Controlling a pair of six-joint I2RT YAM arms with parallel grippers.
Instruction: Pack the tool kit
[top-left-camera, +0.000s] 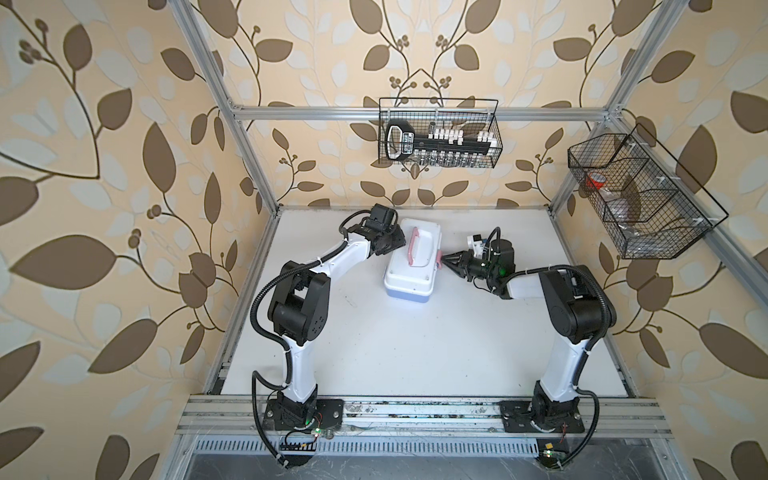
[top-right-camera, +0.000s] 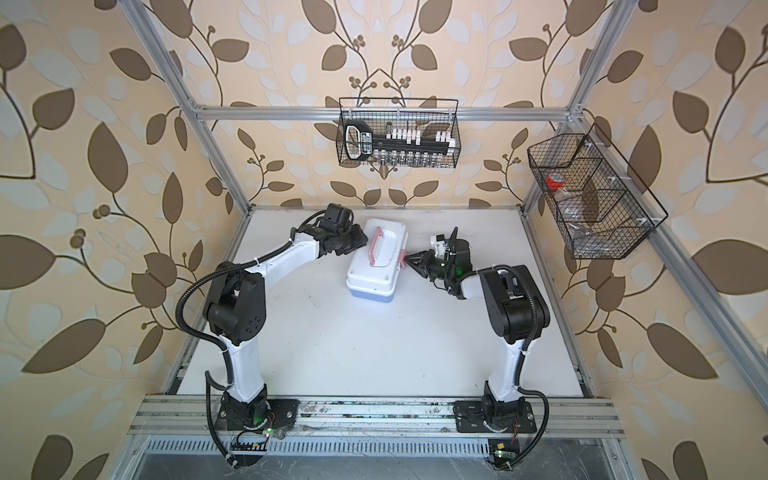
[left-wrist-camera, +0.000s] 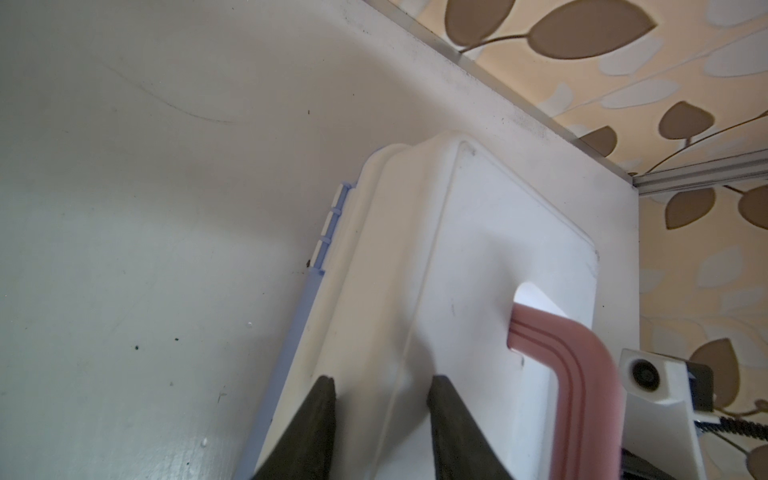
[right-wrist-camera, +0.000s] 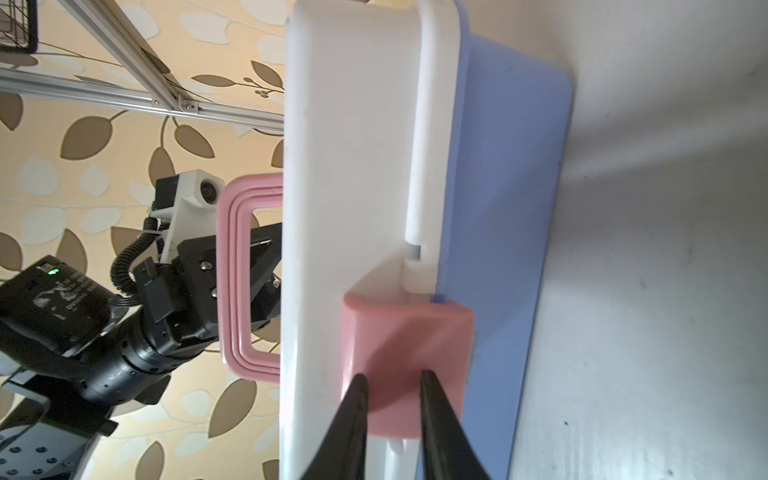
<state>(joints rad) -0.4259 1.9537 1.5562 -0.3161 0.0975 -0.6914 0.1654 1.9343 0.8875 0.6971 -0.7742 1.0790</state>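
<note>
R gripper (right-wrist-camera: 393, 376): jaws narrow, small gap, both tips on the face of the pink latch (right-wrist-camera: 407, 332). You're pressing it, not clamping it. L gripper (left-wrist-camera: 383, 380): jaws partly open, tips on the lid (left-wrist-camera: 498, 249) at its sloped edge on the opp side, nothing held. Case (top-left-camera: 405, 272) sits btwn them on the far half of the table (top-left-camera: 395, 353), lid down. Long axis runs near-to-far, far end slightly right. Latch faces the R arm, handle (top-left-camera: 412, 246) lies along the axis. Basket (top-left-camera: 492, 124) on the back wall w/ socket holder (top-left-camera: 440, 143).
</note>
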